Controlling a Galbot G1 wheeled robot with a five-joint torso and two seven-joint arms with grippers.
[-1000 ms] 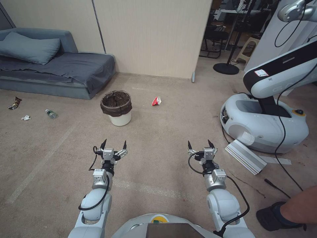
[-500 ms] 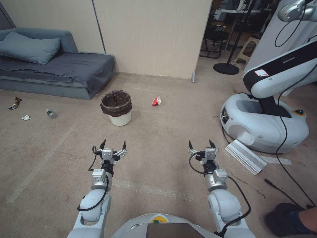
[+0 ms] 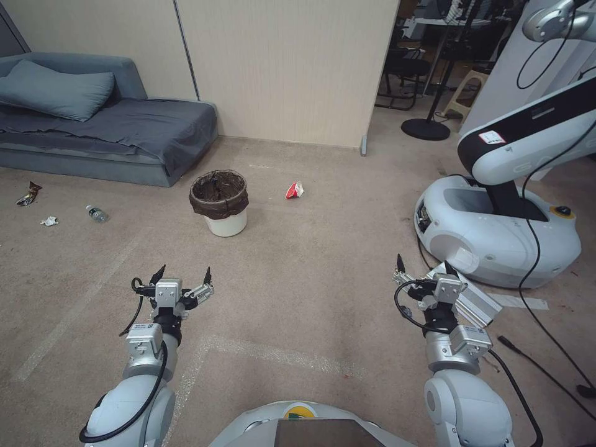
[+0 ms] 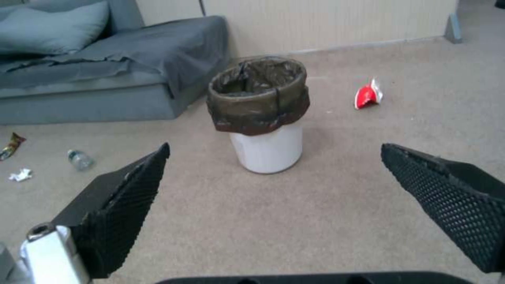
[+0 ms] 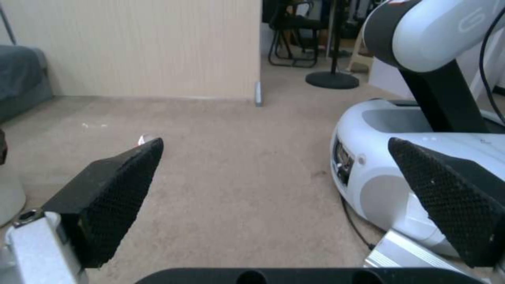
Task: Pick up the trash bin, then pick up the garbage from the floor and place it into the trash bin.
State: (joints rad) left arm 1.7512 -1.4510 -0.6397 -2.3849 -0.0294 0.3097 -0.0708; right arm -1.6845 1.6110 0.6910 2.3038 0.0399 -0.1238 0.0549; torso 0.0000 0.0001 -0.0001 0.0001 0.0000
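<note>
Beige carpet is being faced, with the bin (image 3: 218, 202) standing upright ahead near a grey sofa (image 3: 105, 133), well apart from the left gripper (image 3: 180, 279) and right gripper (image 3: 422, 268), both being held low with fingers spread and empty. A red-and-white wrapper (image 3: 295, 189) is lying beside the bin, and a bottle (image 3: 95, 213), tissue (image 3: 48, 220) and foil wrapper (image 3: 28, 193) are lying farther left. The bin is likely being risked (light, loose liner): it could be tipped by a grip on the bag alone, and the parked robot (image 3: 496, 230) could be clipped by the right arm.

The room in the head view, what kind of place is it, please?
Probably a robot test lab staged as a living room: a grey sofa, a carpeted floor with a trash bin, and another robot parked on the right.
</note>
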